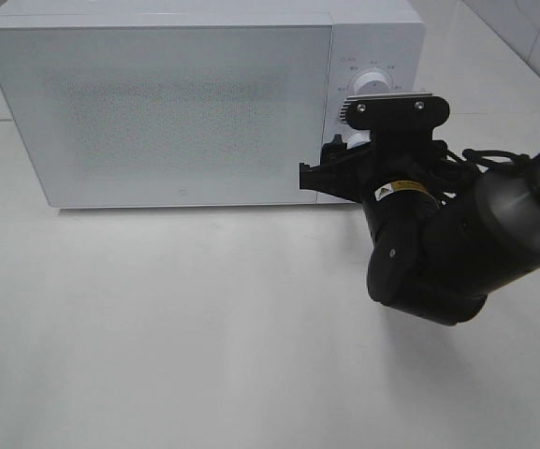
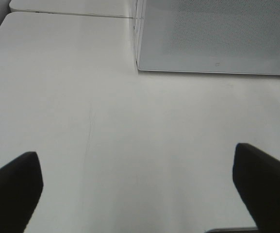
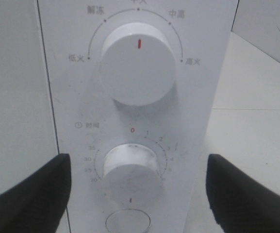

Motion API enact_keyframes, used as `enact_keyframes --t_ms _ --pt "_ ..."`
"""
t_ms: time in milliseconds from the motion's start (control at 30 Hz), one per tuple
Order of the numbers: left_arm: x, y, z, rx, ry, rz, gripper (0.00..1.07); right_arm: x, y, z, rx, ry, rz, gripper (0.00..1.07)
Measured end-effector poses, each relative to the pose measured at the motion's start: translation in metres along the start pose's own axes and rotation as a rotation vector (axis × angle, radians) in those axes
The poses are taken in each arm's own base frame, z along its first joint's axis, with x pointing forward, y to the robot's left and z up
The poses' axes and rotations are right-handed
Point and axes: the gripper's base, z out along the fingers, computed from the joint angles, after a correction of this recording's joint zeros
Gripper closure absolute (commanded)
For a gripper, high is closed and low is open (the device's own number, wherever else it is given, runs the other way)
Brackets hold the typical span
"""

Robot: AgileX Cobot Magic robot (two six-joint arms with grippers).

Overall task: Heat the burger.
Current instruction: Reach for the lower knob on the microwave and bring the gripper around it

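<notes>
Nearest: a white counter (image 1: 204, 355), smooth and matte, with one thin hairline mark (image 2: 89, 131) showing in the left wrist view. Over it, one left claw (image 2: 135, 153), spread wide open and gripping nothing, with only plain surface between its two dark fingers (image 2: 13, 189).

Further in, on the right: one bulky black arm (image 1: 457, 243), stretched over the counter toward the controls. At its end, one right claw (image 3: 139, 160), also open and gripping nothing, its two fingers (image 3: 38, 184) set either side of the lower knob (image 3: 132, 167) and apart from it.

Beyond: one white microwave (image 1: 176, 28) standing on the counter, door (image 1: 157, 112) shut, the window a speckled grey patch too clouded to see through. Right of the door, a narrow control panel (image 3: 198, 97) with two round white knobs. Upper knob (image 3: 137, 68): the larger, a red tick at the middle of its arc of labels. Lower knob: smaller, ringed by numbers. Beneath both, one round button (image 3: 127, 222), partly cut off by the frame.

As for the burger: seen in none of the views. Cannot tell where, with the door shut and the window clouded.

Farthest: one seam (image 2: 72, 14) in the white surface past the microwave's left corner, and pale tiles (image 1: 532, 37) at the back right.
</notes>
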Motion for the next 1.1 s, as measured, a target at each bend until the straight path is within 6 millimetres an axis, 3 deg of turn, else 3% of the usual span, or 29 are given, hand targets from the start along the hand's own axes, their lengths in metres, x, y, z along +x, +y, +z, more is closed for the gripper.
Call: enact_keyframes --t_ms 433,1100 --pt "0.000 0.000 0.000 0.000 0.000 0.000 0.06 0.008 0.004 0.026 0.030 -0.004 0.009 0.32" --pt "0.000 0.000 0.000 0.000 0.000 0.000 0.06 0.015 0.007 0.028 0.012 0.014 0.035 0.32"
